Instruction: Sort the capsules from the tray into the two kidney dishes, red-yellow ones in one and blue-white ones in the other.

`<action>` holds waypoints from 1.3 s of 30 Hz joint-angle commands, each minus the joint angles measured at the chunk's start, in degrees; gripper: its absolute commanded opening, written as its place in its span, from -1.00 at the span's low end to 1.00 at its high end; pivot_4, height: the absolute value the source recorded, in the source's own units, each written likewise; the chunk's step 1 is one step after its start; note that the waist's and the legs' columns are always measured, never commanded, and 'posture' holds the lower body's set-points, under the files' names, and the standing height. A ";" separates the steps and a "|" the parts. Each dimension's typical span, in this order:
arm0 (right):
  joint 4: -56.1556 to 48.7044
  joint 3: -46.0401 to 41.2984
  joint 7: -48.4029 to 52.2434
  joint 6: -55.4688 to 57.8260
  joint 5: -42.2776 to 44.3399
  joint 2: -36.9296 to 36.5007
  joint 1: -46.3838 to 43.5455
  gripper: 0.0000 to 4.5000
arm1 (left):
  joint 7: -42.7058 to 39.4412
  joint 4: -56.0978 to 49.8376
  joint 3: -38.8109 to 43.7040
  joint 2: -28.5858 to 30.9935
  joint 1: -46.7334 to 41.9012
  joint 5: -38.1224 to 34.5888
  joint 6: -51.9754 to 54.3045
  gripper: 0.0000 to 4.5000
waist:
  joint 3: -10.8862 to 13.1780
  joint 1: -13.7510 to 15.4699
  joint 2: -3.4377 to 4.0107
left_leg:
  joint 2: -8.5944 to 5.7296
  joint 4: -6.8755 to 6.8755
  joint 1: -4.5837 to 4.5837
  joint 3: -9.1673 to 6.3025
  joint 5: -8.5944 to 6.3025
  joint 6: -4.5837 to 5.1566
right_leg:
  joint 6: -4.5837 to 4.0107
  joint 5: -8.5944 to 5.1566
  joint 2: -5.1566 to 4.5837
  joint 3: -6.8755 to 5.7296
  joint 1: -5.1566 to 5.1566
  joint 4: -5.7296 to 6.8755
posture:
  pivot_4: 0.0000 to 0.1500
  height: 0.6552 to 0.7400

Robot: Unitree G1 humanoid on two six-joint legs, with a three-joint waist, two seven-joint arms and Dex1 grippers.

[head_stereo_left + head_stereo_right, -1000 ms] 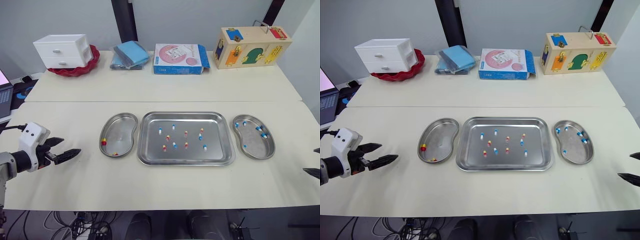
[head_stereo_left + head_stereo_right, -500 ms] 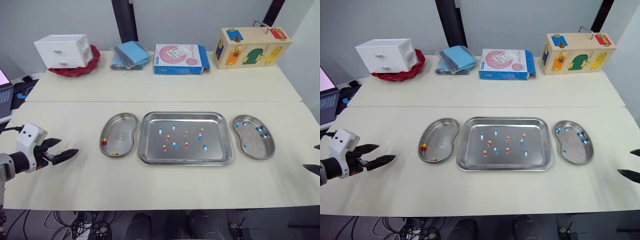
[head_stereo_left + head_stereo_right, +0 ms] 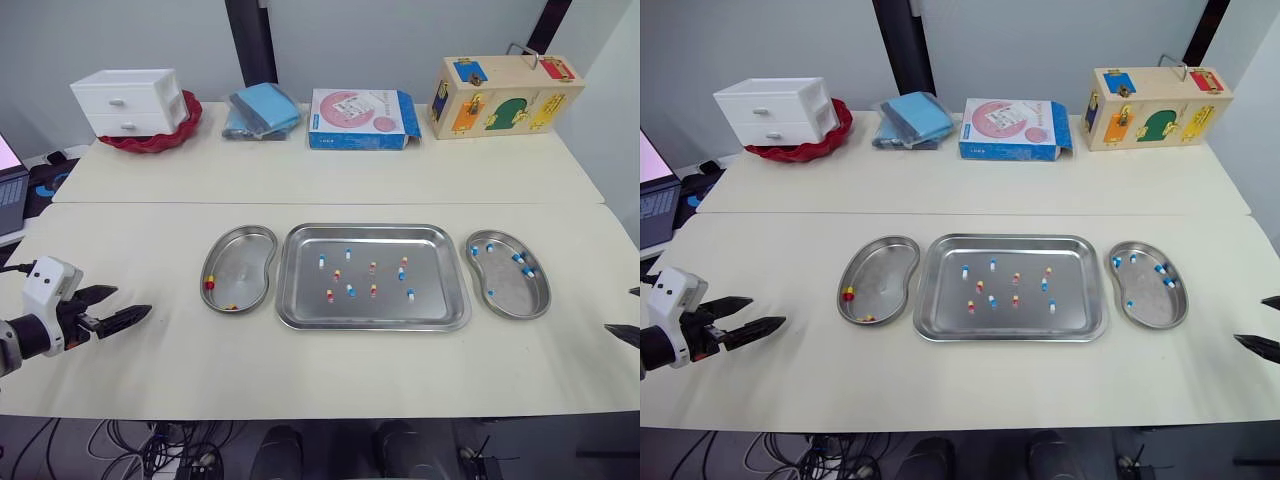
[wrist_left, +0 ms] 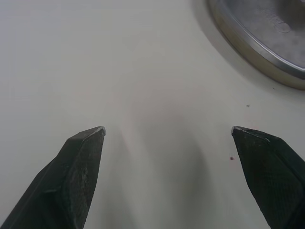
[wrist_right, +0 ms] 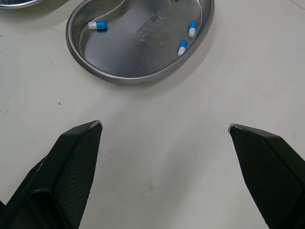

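A steel tray (image 3: 455, 305) lies mid-table with several red-yellow and blue-white capsules (image 3: 349, 290) scattered in it. The left kidney dish (image 3: 243, 262) holds two red-yellow capsules (image 3: 209, 283). On the other side of the tray, the right kidney dish (image 3: 510, 296) holds several blue-white capsules (image 5: 98, 25). My left gripper (image 3: 115, 311) hovers open and empty over the table's front left, well left of the left dish (image 4: 267, 62). At the far right edge my right gripper (image 3: 630, 316) stands open and empty, to the right of the right dish (image 5: 138, 74).
Along the table's back stand a white drawer unit (image 3: 125, 99) on a red bowl, a blue packet (image 3: 262, 108), a pink-blue box (image 3: 358, 118) and a wooden latch box (image 3: 503, 95). A laptop (image 3: 10, 180) sits off the left edge.
My left gripper has drawn back to the left, away from the left dish. The right gripper has barely moved.
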 commanded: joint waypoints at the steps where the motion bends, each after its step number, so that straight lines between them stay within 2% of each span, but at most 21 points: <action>1: -1.11 -1.92 -0.95 -1.15 0.16 0.62 -0.13 1.00 | -1.30 -4.98 3.21 0.47 3.51 -2.12 0.97 0.94 | 0.00 0.00 0.00 | 0.00 0.03 -0.01 -0.03 0.00 0.00 | 0.00 0.00 0.00 -0.03 0.01 0.00 | 1.00 0.77; 4: -1.81 -2.12 -1.30 -1.28 0.28 1.06 0.30 1.00 | -1.54 -8.49 4.14 0.11 6.12 -3.70 2.63 0.94 | 0.00 -0.01 0.00 | 0.00 0.06 -0.01 -0.06 0.00 0.00 | 0.00 0.00 0.00 -0.05 0.03 0.01 | 1.00 0.77; 9: -10.09 -4.60 -1.59 1.11 2.33 3.86 3.51 1.00 | -3.35 -19.76 8.21 -0.62 15.23 -8.33 8.06 0.94 | -0.01 0.02 0.02 | 0.00 0.08 -0.03 -0.07 -0.01 0.00 | 0.00 0.00 0.00 -0.05 0.06 0.00 | 1.00 0.77; 13: -22.79 -5.22 -3.01 4.49 5.39 7.82 6.61 1.00 | -4.18 -25.30 10.23 -2.16 19.09 -10.66 8.79 0.94 | -0.02 0.14 0.01 | 0.00 0.14 -0.01 -0.15 -0.01 0.00 | 0.00 0.00 0.01 -0.11 0.14 0.03 | 1.00 0.77; 17: -33.40 -2.78 -6.07 7.58 7.65 11.60 8.56 1.00 | -3.34 -28.79 10.97 -6.15 20.77 -10.74 4.33 0.94 | -0.03 0.20 -0.01 | -0.01 0.20 -0.01 -0.18 -0.01 0.00 | 0.01 0.00 0.00 -0.12 0.19 0.01 | 1.00 0.77; 22: -45.30 4.89 -12.99 7.26 8.76 20.00 10.31 1.00 | -0.92 -34.13 10.83 -9.82 25.05 -11.89 6.84 0.94 | -0.15 0.29 -0.21 | 0.01 0.21 -0.03 -0.29 -0.01 0.00 | 0.01 -0.01 0.02 -0.22 0.21 0.00 | 1.00 0.77; 25: -47.26 8.02 -16.39 6.35 7.57 23.78 10.00 1.00 | 0.51 -36.10 11.09 -10.29 26.74 -13.47 10.71 0.94 | -0.15 0.27 -0.22 | 0.00 0.27 -0.04 -0.32 -0.01 0.00 | 0.00 0.00 0.01 -0.22 0.24 0.02 | 1.00 0.77; 30: -49.89 14.22 -20.66 2.14 5.11 29.19 10.78 1.00 | 3.21 -40.10 12.78 -13.63 29.61 -14.49 9.65 0.94 | -0.22 0.28 -0.34 | 0.01 0.31 -0.01 -0.34 -0.01 0.00 | 0.01 0.00 0.01 -0.24 0.27 0.01 | 1.00 0.77; 39: -43.01 21.39 -18.79 -6.56 1.55 29.25 7.48 1.00 | 3.67 -43.91 12.37 -12.89 29.57 -14.75 7.32 0.94 | -0.30 0.30 -0.46 | 0.01 0.33 0.01 -0.35 -0.01 0.00 | 0.00 0.00 0.01 -0.25 0.28 0.01 | 1.00 0.77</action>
